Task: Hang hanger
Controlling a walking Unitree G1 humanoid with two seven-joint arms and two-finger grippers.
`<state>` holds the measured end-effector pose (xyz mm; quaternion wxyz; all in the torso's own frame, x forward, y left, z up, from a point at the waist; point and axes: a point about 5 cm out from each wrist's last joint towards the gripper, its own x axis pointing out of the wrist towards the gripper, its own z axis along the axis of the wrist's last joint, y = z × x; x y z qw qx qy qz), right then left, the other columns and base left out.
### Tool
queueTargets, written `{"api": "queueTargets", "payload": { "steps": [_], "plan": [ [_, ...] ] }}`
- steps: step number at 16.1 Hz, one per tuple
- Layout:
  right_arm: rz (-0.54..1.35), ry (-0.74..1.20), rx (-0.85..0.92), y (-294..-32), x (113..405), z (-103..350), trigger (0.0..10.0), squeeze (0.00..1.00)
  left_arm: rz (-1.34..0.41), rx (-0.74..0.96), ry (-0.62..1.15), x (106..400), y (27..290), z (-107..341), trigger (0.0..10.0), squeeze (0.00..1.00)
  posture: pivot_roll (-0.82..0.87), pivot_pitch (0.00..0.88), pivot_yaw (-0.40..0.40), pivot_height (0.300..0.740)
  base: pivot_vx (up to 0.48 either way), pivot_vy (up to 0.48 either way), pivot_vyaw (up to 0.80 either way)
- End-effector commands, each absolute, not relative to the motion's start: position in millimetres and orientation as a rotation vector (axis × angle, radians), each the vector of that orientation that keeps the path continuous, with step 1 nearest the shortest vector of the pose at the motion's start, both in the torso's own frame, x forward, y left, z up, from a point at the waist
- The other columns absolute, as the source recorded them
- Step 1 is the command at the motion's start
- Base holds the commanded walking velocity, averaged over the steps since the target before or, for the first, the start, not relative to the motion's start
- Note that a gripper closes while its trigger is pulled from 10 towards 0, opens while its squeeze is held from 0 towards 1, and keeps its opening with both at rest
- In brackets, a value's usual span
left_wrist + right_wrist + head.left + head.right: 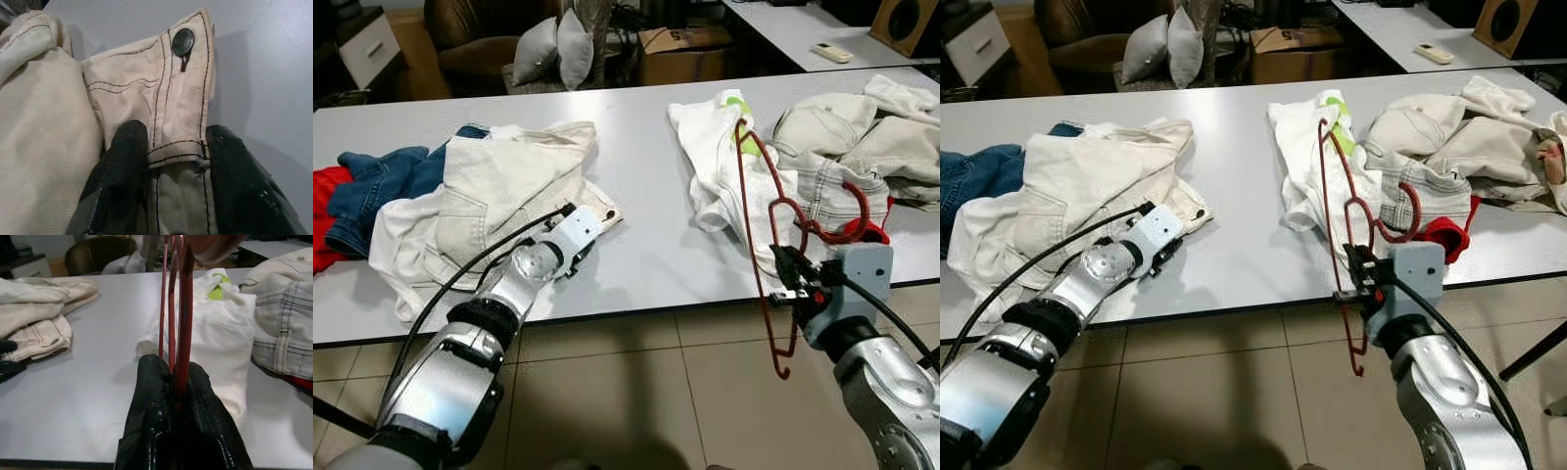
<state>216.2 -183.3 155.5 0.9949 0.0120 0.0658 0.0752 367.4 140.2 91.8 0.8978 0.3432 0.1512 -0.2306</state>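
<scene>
With the right pincer (790, 279) clamped on the thin red wire hanger (754, 211) and the left pincer (578, 243) open around the cream denim trousers (499, 191) at nine o'clock on the white surface (646, 196), the hanger's hook could snag the white cloth (710, 157) beneath.

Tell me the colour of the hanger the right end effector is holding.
Dark red. The hanger shows best in the left eye view, pinched in the right end effector.

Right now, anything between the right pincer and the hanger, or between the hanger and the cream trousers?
Nothing at the right pincer: it is shut on the red hanger. Bare table lies between the hanger and the cream trousers, whose waistband sits between the left pincer's fingers.
</scene>
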Motion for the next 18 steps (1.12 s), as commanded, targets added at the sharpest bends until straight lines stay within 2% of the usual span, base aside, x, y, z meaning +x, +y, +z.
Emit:
{"api": "queueTargets", "payload": {
  "steps": [1, 11, 18],
  "plan": [
    [0.158, 0.124, 0.030, -180.7, 216.4, 155.4, 10.0, 0.00, -0.461, 0.715, 0.304, 370.6, 145.4, 97.3, 0.0, 0.00, -0.09, 0.000, 0.078, 0.740, 0.000, 0.000, 0.00],
    [0.190, 0.147, 0.032, -174.2, 214.8, 151.8, 10.0, 0.00, -0.489, 0.610, 0.278, 367.7, 136.4, 97.0, 0.0, 0.00, -0.09, 0.002, 0.062, 0.740, 0.000, 0.000, 0.00],
    [0.187, 0.151, 0.031, -175.0, 212.0, 150.8, 10.0, 0.00, -0.461, 0.407, 0.229, 376.4, 130.1, 114.1, 0.0, 0.00, -0.10, 0.000, 0.071, 0.740, 0.000, 0.000, 0.00]
  ]
}}
